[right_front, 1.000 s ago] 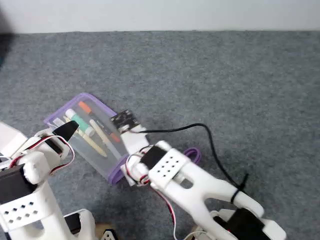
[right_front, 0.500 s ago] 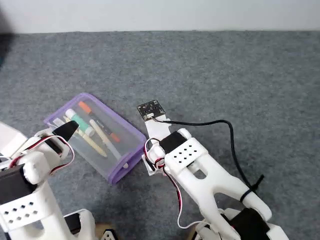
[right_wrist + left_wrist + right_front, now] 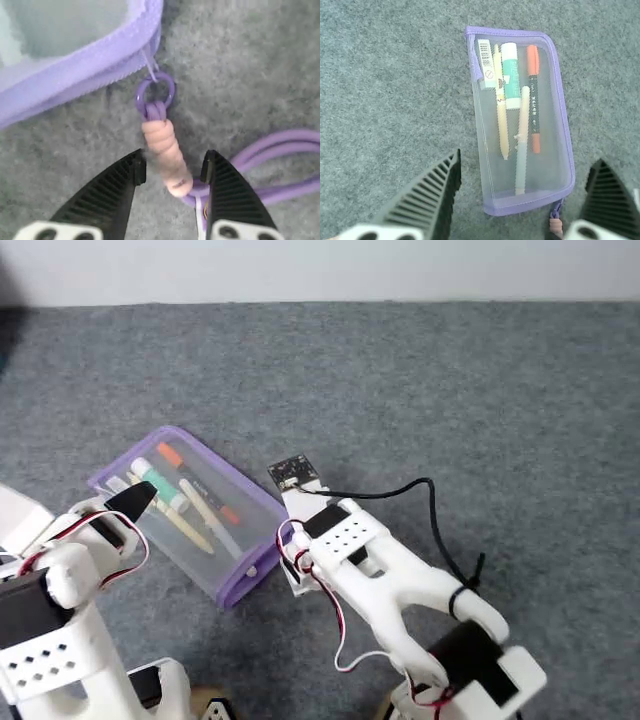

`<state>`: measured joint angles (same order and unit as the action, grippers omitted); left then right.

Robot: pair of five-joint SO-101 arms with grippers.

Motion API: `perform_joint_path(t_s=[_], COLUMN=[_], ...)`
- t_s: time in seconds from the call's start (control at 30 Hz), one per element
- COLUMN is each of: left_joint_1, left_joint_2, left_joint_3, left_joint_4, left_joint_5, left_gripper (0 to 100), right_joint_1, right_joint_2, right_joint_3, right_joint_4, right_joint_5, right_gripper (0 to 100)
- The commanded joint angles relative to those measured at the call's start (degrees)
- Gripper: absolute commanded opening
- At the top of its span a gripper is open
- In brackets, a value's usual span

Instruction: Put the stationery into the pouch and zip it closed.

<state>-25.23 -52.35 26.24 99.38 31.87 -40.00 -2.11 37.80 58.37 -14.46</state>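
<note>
The pouch (image 3: 212, 458) lies flat on the grey mat (image 3: 450, 390), left of centre, with the stationery (image 3: 502, 125) inside (pens and a marker); the right gripper (image 3: 173, 162) sits at its right end, jaws parted, straddling the pink zip pull (image 3: 162, 145); the left gripper (image 3: 527, 160) hangs spread wide above the pouch's left end.

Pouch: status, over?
Left gripper open above pouch. Right gripper open astride pink zipper pull. Pens inside, pouch looks zipped. Purple cord by right gripper.
</note>
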Motion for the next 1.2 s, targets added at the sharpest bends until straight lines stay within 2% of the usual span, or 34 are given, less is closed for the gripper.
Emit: perform_joint_path(t_s=[0.0, 0.07, 0.2, 0.4, 0.67, 0.93, 1.17], left_joint_1=[-0.2, -0.2, -0.2, -0.2, 0.1, 0.2, 0.2], left_joint_2=[-1.0, -1.0, -1.0, -1.0, -1.0, -1.0, -1.0], left_joint_3=[-2.3, -2.3, -2.3, -1.5, -1.5, -1.7, -9.1], left_joint_4=[1.0, 1.0, 1.0, 1.1, 1.0, 1.0, 1.1], left_joint_5=[0.5, 0.5, 0.5, 0.4, 0.3, 0.2, -1.4], left_gripper=[38, 38, 38, 38, 38, 38, 38], right_joint_1=[0.2, 0.3, 0.6, 3.0, 6.1, 6.3, 6.0], right_joint_2=[2.0, 4.0, 6.4, 1.3, -22.7, -40.0, -41.6], right_joint_3=[-1.9, -3.0, -4.8, -4.9, -5.0, -5.2, -16.9], right_joint_4=[-1.9, -2.1, -1.8, -0.6, 1.8, -5.1, -15.3], right_joint_5=[1.2, 1.8, 1.8, 2.5, 13.8, 22.7, 24.7], right_gripper=[19.7, 17.2, 0.7, 0.9, 0.8, 0.7, 0.7])
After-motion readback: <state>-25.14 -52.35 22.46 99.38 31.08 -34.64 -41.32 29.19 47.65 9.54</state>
